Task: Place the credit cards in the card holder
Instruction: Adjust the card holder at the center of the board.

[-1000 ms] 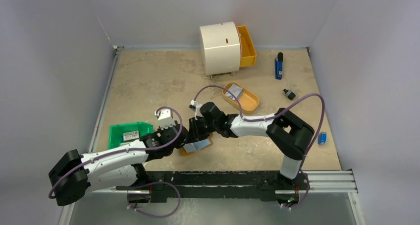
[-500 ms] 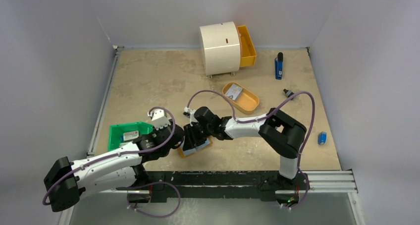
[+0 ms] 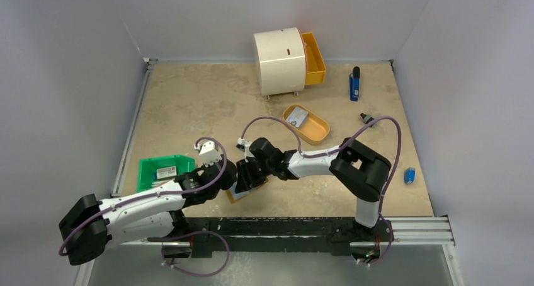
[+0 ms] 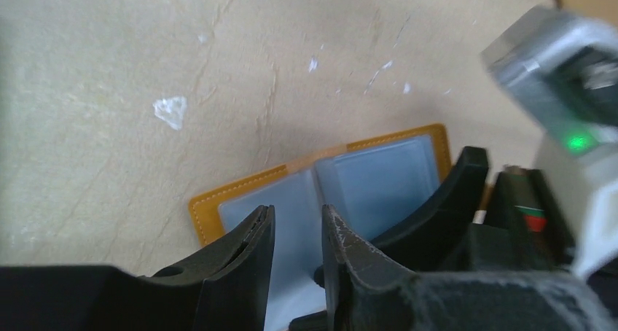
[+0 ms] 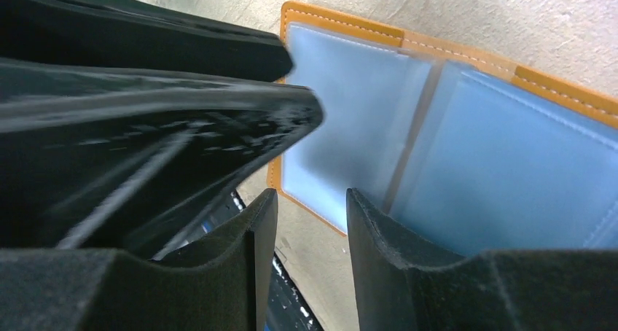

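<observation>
Table: tan stone table (image 3: 189,103) with grey walls all round.
Left gripper: the left gripper (image 4: 296,222) comes in from 8 o'clock. Its fingers are a little apart, and I cannot tell if it pinches anything.
Card holder: the card holder (image 4: 379,178) lies open at 6 o'clock, blue pockets up.
Right gripper: the right gripper (image 5: 312,200) comes in from 3 o'clock. Its fingers are partly apart and hold nothing.
Card: one credit card (image 3: 300,116) waits in the orange tray (image 3: 318,133) at 1 o'clock.
Change: the right gripper slid toward 7 o'clock and now covers more of the holder. It is probably readying a pocket.

Tan card holder (image 5: 466,149) is seen open on the counter (image 5: 525,25) at 6 o'clock; right claw (image 5: 312,200) is parted at 6; left claw (image 5: 302,83) is seen at 8.
</observation>
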Action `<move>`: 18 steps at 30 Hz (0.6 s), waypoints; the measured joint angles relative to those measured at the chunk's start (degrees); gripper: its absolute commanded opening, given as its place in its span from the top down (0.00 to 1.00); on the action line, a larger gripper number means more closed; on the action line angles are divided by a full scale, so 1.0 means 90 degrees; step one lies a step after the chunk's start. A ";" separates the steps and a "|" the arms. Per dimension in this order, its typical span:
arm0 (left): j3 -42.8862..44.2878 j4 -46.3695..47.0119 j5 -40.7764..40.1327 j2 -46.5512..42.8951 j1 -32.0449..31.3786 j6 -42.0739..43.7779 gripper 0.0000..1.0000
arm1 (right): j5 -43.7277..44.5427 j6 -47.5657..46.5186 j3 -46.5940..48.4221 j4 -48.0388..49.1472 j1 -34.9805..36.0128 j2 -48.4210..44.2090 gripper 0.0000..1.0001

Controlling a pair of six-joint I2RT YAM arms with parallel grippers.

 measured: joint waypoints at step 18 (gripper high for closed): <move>-0.0330 0.1804 0.0444 0.1569 0.0000 0.0342 0.80 | 0.1656 0.0860 -0.1540 -0.0010 -0.0007 -0.1542 0.58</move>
